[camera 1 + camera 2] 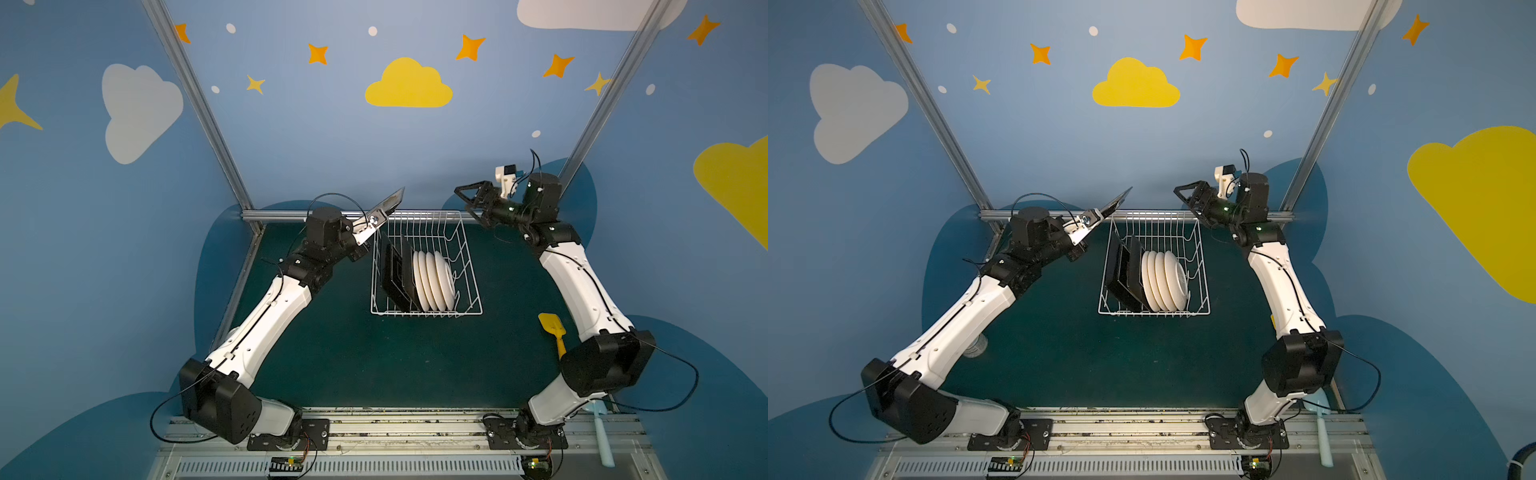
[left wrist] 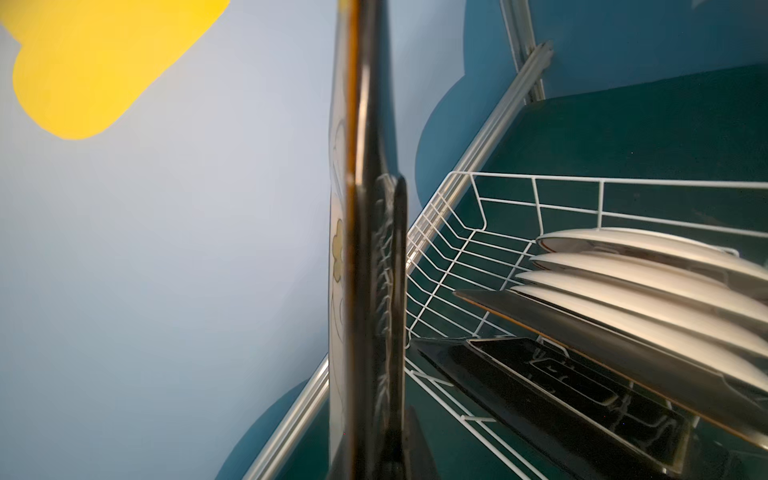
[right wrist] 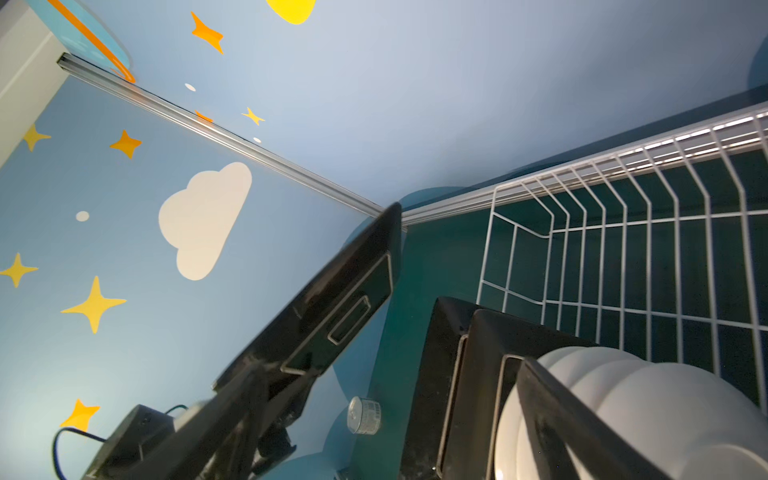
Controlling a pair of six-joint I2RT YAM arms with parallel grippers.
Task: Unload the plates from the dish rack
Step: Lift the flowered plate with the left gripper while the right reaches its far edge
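Note:
The white wire dish rack stands at the back middle of the green table. Two black-backed square plates lean in its left side. Several round cream plates stand on edge beside them. My left gripper is shut on another square plate, held tilted above the rack's far left corner. My right gripper hangs open and empty above the rack's far right corner.
A yellow spatula lies by the right arm. Near the front right edge lies a pale blue spatula. A small clear tub sits on the left, partly under the left arm. Metal frame rails run along the back.

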